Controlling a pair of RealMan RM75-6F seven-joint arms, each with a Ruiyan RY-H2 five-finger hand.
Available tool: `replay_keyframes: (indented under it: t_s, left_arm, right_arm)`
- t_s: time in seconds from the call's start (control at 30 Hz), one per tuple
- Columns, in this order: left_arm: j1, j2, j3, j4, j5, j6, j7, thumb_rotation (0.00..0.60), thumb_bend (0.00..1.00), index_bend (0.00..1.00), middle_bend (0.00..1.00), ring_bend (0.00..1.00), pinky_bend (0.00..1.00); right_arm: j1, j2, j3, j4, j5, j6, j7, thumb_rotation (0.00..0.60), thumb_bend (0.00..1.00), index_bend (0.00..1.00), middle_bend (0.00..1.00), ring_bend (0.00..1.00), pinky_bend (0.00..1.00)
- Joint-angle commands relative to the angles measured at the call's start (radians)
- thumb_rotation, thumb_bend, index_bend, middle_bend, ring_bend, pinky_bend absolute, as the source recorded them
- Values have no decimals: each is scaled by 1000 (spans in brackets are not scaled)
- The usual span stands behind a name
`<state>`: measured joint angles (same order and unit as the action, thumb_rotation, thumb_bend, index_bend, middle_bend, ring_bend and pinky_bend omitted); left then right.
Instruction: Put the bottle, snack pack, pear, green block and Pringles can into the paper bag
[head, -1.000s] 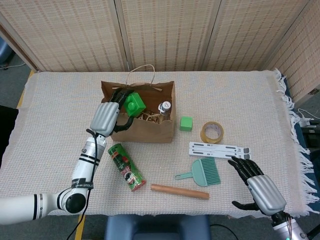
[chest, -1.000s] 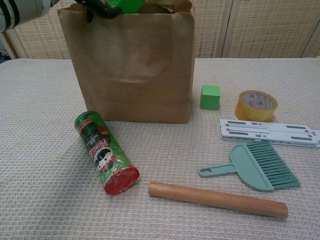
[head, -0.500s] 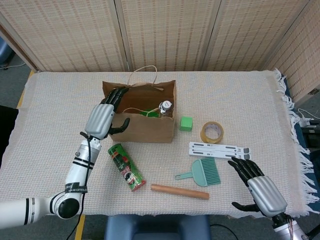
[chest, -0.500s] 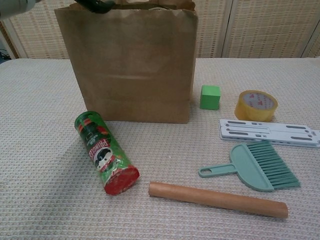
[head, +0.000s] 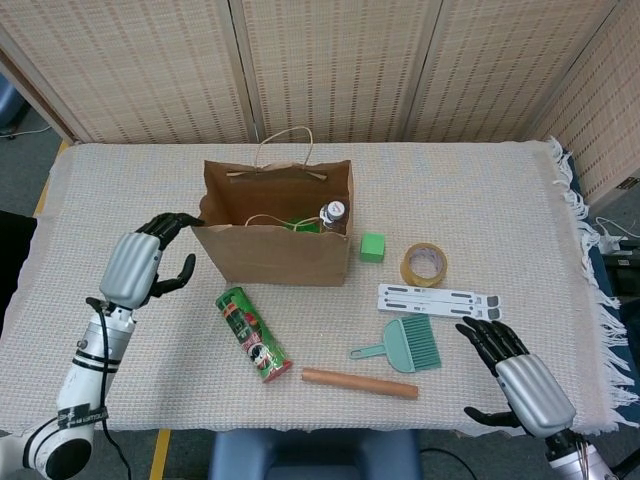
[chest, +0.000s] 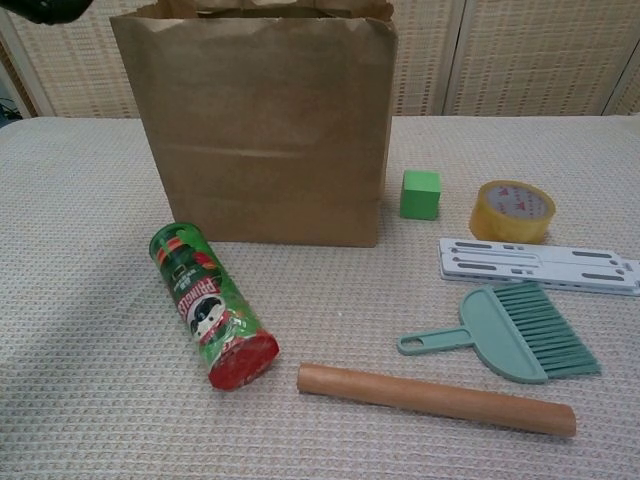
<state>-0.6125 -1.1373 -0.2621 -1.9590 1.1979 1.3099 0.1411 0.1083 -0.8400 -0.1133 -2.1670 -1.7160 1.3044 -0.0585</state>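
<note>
The brown paper bag (head: 275, 250) (chest: 260, 130) stands upright at the table's middle. Inside it I see a bottle's cap (head: 333, 212) and something green (head: 295, 226); the rest of its contents is hidden. The green Pringles can (head: 253, 334) (chest: 212, 305) lies on its side in front of the bag. A small green cube (head: 372, 247) (chest: 420, 194) sits just right of the bag. My left hand (head: 135, 268) hovers left of the bag, fingers apart and empty. My right hand (head: 520, 378) hovers open near the table's front right edge.
A tape roll (head: 423, 264) (chest: 511, 210), a white slotted bar (head: 435, 298) (chest: 540, 265), a teal hand brush (head: 400, 345) (chest: 510, 332) and a wooden roller (head: 360, 383) (chest: 435, 398) lie right of and in front of the bag. A woven screen stands behind the table.
My left hand let go of a green object over the bag, which dropped inside, then drew back to the left. The right hand stayed put.
</note>
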Motion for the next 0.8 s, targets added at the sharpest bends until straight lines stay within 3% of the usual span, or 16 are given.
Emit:
replay_keyframes:
  t_s: [0.03,0.1,0.17,0.4,0.53,0.63,0.8]
  left_arm:
    - [70,40,64,39,91,45,-70,600,533,425,446,400,560]
    - [147,58,148,99,178,81,-148,600,541,483,513,461,617]
    - [181,62,201,169,273,98,-222,600,542,488,520,464,620]
    - [182,30,327,465,655,170,-242,600,518,454,491,442,597]
    - [132,0,368,572,814,151,-191,600,447,289,327,301,455]
    - [83,-16,385,578,884,90,-139,600,388,89,118,93,249]
    - [0,-50,385,543,952,-34,-31,600,371,0,0,0,127]
  right_arm:
    - [-1,0,0,-1,-1,2,-2,600,7,0,0,0,0]
    - [-3,-2,0,-2,1,3,-4,600,7,0,0,0,0]
    - [-2,-4,1,-2,5,2,-8,600,6,0,0,0,0]
    - [1,-11,8,0,27,-7,-19,600,7,0,0,0,0]
    - [3,-15,10,2,33,-11,-24,600,7,0,0,0,0]
    - [4,-16,11,1,38,-12,-26,600,7,0,0,0,0]
    - [4,-14,11,2,37,-13,-23,600,7,0,0,0,0]
